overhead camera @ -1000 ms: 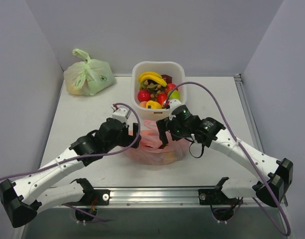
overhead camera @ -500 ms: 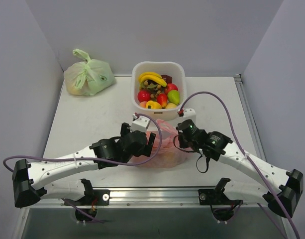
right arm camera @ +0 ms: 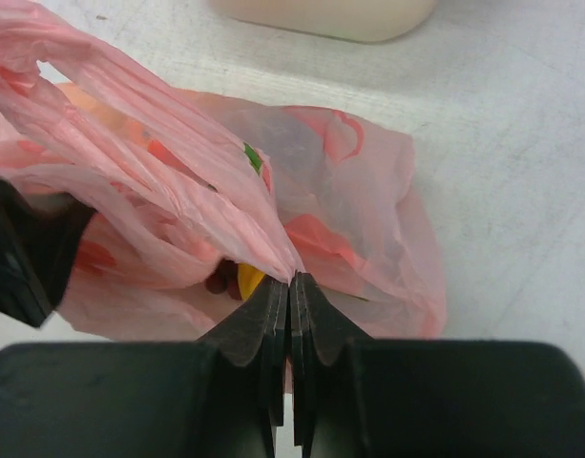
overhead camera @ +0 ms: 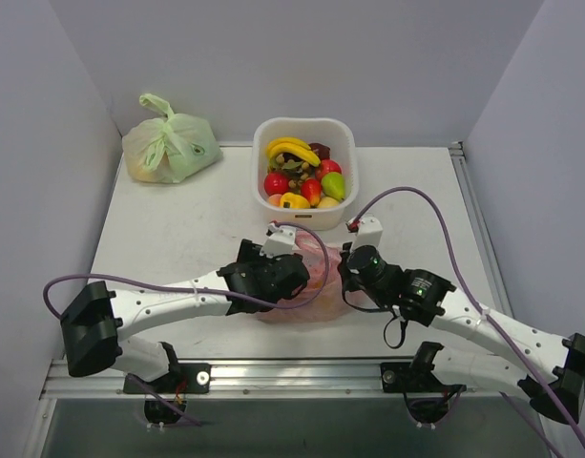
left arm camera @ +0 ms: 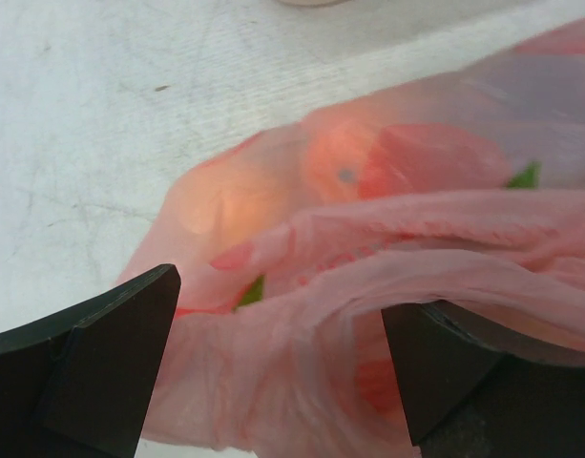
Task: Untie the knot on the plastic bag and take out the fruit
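Now the plastic bag (overhead camera: pixel 314 260) lies crumpled on the table (overhead camera: pixel 158 229), just on the near side of the white basket (overhead camera: pixel 303 121), with fruit (left arm camera: pixel 344 164) showing orange-red through its thin skin. The right gripper (right arm camera: pixel 290 282) is pinched tight on a gathered fold of the bag. The left gripper (left arm camera: pixel 278 301) stands wide, its fingers either side of a pink ridge of the same bag.

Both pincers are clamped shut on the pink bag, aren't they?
Not both. The right pincer is shut on the pink bag, but the left pincer stands open around a fold of it; the left wrist view shows this.
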